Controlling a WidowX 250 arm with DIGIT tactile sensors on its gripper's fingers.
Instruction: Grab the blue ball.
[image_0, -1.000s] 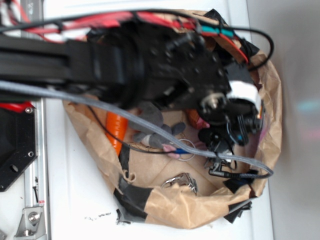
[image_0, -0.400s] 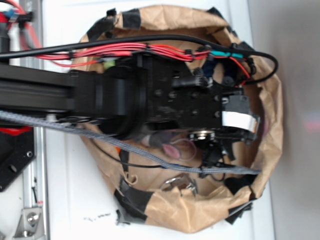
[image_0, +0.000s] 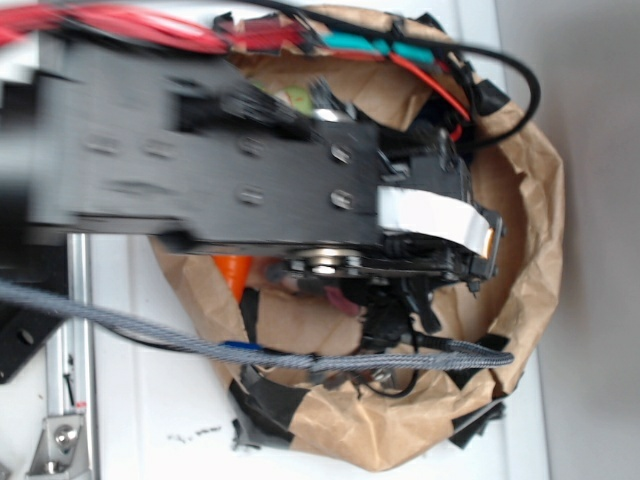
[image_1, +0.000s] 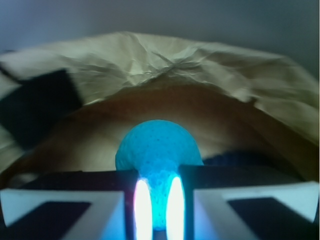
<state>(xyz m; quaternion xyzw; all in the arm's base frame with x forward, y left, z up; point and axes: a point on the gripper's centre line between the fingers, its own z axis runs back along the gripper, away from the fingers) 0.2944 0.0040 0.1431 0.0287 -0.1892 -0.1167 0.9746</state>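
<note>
We are seeing the ball (image_1: 157, 150) sitting between the two fingers (image_1: 65, 210), bulging out beyond their tips, inside the paper bag (image_1: 165, 60), whose crumpled wall is rising behind it, well past the fingertips.

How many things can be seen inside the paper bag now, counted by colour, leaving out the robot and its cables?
Blue: 1, ball, between the end effector fingers
Orange: 1, carrot
Pink: 1, small piece, mostly hidden
Green: 1, thing, partly hidden
Dark blue: 1, thing, partly hidden
Total: 5; the arm hides much of the bag, so more may be there.
</note>
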